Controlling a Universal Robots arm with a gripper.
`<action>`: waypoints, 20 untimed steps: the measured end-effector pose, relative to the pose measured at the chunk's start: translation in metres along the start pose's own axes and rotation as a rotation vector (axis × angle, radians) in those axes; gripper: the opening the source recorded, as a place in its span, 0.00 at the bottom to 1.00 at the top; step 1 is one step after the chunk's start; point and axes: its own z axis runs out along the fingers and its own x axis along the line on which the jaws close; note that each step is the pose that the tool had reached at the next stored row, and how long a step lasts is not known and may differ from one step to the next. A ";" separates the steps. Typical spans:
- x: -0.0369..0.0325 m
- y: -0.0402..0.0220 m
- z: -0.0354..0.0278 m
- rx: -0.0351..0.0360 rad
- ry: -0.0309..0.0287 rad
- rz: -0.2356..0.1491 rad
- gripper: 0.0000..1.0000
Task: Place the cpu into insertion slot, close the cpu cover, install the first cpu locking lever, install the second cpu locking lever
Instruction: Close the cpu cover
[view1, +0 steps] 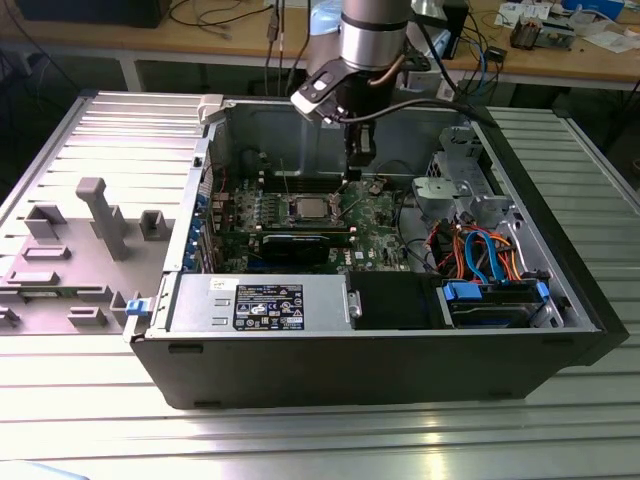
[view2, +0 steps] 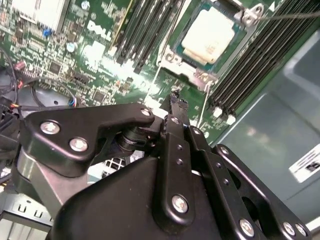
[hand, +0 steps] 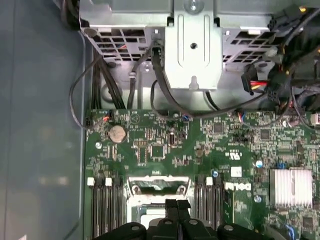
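The cpu (view2: 209, 34) lies flat in the insertion slot (hand: 159, 186), its pale metal top facing out of the open case (view1: 400, 370); being square, it has no long axis, and its edges run parallel to the slot's rim; the hand (view2: 175, 101) hangs just beside the slot, fingers pressed together with nothing between them; the second wrist view gives the chip's whole top and a thin wire lever (view2: 290, 15) running off from the slot's corner; the first wrist view gives the hand's tips over one edge of the slot; the exterior view gives the arm (view1: 372, 35) reaching down above the slot.

An electronics lab — cable-strewn wooden workbench (view1: 120, 42) behind, open computer case (view1: 400, 360) on a ribbed aluminium table (view1: 300, 440).
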 end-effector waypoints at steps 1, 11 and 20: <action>0.0003 0.0053 0.0006 0.0047 0.0000 0.000 0.11; 0.0057 0.0441 0.0209 0.0456 0.0005 -0.003 0.11; 0.0089 0.0346 0.0301 0.0459 0.0006 -0.003 0.11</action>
